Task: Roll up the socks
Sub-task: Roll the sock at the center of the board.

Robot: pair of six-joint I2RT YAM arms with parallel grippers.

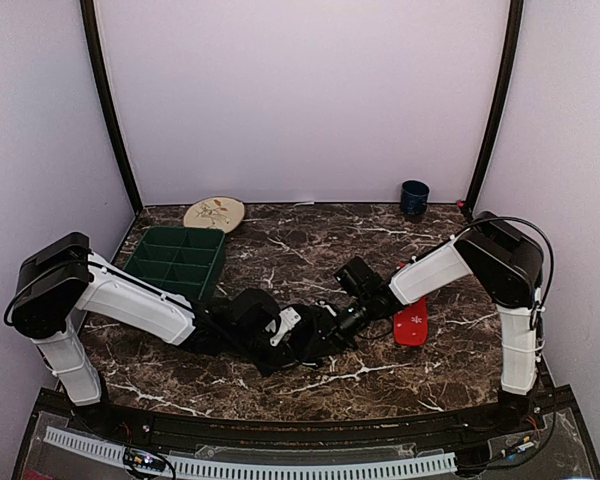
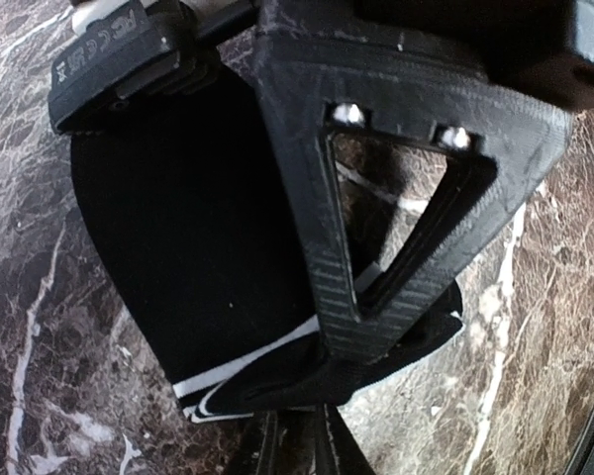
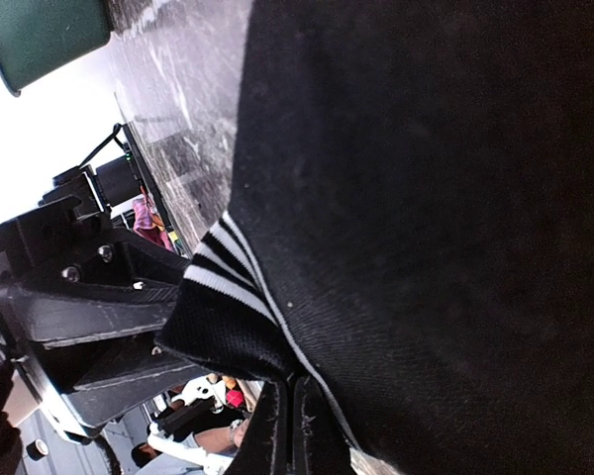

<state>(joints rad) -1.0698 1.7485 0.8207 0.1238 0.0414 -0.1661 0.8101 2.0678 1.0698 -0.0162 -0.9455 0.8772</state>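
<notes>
The black sock (image 2: 188, 257) with a white-striped cuff (image 2: 228, 371) lies on the marble table between both grippers. My left gripper (image 2: 312, 421) is part open at the cuff edge. My right gripper (image 3: 292, 391) is shut on the same cuff from the other side, and the sock's body (image 3: 436, 198) fills its view. In the top view the two grippers (image 1: 315, 335) (image 1: 342, 322) meet at the table's centre and the black sock is hard to tell from them. The red sock (image 1: 412, 325) with white snowflakes lies flat just right of the right gripper, untouched.
A green compartment tray (image 1: 177, 260) stands at the left, behind the left arm. A patterned plate (image 1: 214, 213) and a dark blue cup (image 1: 414, 197) sit at the back edge by the wall. Black frame posts stand at both back corners.
</notes>
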